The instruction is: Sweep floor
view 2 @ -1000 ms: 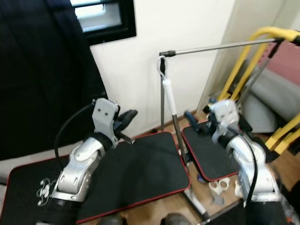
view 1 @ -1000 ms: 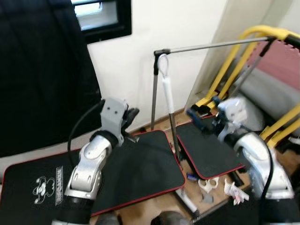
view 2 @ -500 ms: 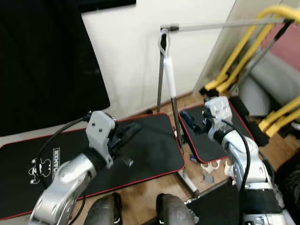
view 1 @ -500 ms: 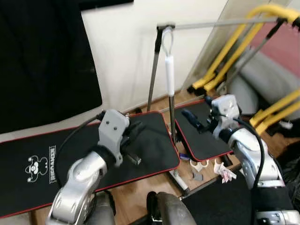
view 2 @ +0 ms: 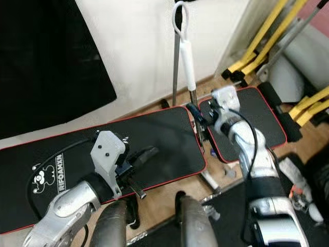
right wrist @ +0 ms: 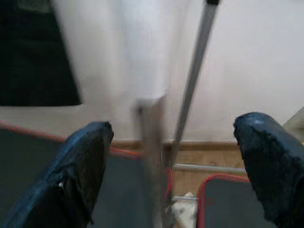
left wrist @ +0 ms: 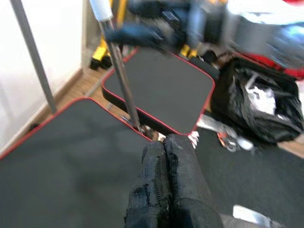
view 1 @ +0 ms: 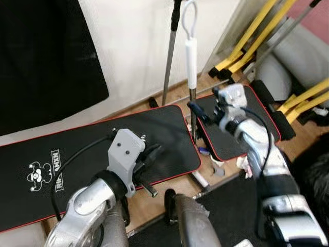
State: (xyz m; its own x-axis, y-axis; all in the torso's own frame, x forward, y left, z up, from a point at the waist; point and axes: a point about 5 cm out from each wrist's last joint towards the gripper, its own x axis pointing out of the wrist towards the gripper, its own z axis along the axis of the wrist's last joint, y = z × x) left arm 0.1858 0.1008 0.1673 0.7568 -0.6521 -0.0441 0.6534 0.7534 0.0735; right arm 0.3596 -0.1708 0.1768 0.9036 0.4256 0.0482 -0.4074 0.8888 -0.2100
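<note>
The right end effector [view 2: 199,115] reaches wide open toward the broom handle [view 2: 189,67], nothing gripped; the left end effector [view 2: 148,153], fingers pressed together and empty, hovers over the black mat [view 2: 164,139].

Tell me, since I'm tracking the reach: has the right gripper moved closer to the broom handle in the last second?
Yes. The right gripper now sits open right beside the broom handle, having closed the gap.

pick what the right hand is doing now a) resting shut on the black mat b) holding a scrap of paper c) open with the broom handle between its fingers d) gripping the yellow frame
c, the right hand is open, and the broom handle stands in the gap between its two fingers, not clamped yet.
</note>
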